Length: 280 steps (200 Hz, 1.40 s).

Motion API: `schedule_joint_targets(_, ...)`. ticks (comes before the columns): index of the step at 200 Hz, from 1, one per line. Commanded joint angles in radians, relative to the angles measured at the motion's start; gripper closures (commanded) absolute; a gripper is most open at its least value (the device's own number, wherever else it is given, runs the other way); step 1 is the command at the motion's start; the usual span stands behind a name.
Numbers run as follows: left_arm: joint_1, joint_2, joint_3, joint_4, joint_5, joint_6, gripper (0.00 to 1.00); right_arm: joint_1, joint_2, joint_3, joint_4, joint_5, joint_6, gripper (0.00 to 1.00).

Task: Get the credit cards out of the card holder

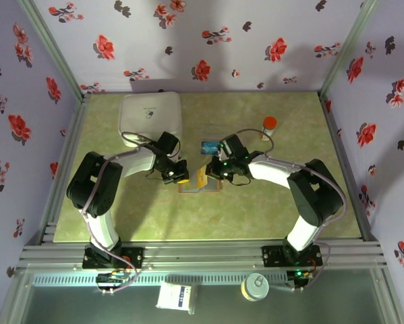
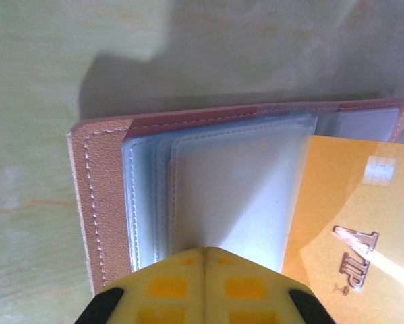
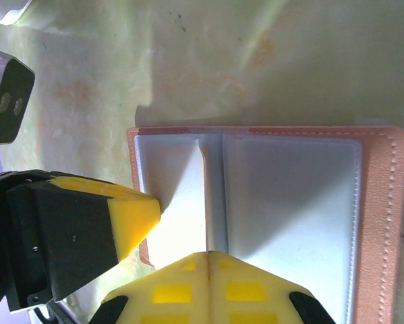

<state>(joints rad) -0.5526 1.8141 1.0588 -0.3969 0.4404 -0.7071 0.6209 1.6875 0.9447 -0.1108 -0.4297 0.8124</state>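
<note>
The tan card holder point(image 1: 191, 189) lies open mid-table, its leather border point(image 2: 97, 196) point(image 3: 384, 223) framing clear grey-blue sleeves. My left gripper point(image 1: 178, 174) point(image 2: 204, 251) is shut with nothing between its fingers, and its tip presses down on the sleeves of the left half point(image 3: 131, 216). My right gripper point(image 1: 214, 170) point(image 3: 208, 254) is shut on the yellow-orange credit card point(image 1: 200, 177) point(image 2: 350, 223). That card stands tilted up from the wallet and shows edge-on point(image 3: 204, 196) in the right wrist view. A blue card point(image 1: 208, 146) lies flat on the table just behind the grippers.
A white rounded box point(image 1: 151, 113) sits at the back left, close behind my left arm. A small bottle with a red cap point(image 1: 269, 126) stands at the back right. Floral walls and metal posts enclose the green mat point(image 1: 255, 216).
</note>
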Motion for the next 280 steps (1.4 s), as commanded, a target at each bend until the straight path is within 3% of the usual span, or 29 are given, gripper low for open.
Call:
schedule_joint_targets(1, -0.004, -0.002, -0.005, -0.017, -0.023, -0.006, 1.00, -0.012, -0.041, 0.009, -0.049, 0.029, -0.042, 1.00)
schedule_joint_targets(45, -0.002, -0.031, -0.018, 0.000, -0.017, -0.009, 1.00, -0.018, -0.058, 0.070, -0.155, 0.067, -0.160, 1.00)
schedule_joint_targets(92, 0.005, -0.060, -0.031, 0.014, -0.012, -0.030, 1.00, -0.023, -0.081, 0.147, -0.297, 0.165, -0.410, 1.00)
schedule_joint_targets(140, 0.009, -0.115, -0.036, 0.034, -0.027, -0.063, 0.93, -0.025, -0.128, 0.193, -0.410, 0.214, -0.798, 1.00)
schedule_joint_targets(190, 0.010, -0.180, -0.060, 0.037, -0.037, -0.066, 0.92, -0.029, -0.136, 0.256, -0.528, 0.265, -1.257, 1.00)
schedule_joint_targets(213, 0.010, -0.195, -0.060, 0.018, -0.041, -0.053, 0.92, -0.038, -0.115, 0.296, -0.546, 0.314, -1.390, 1.00)
schedule_joint_targets(280, 0.023, -0.205, -0.058, 0.007, -0.050, -0.050, 0.94, -0.134, 0.092, 0.601, -0.712, 0.184, -1.609, 1.00)
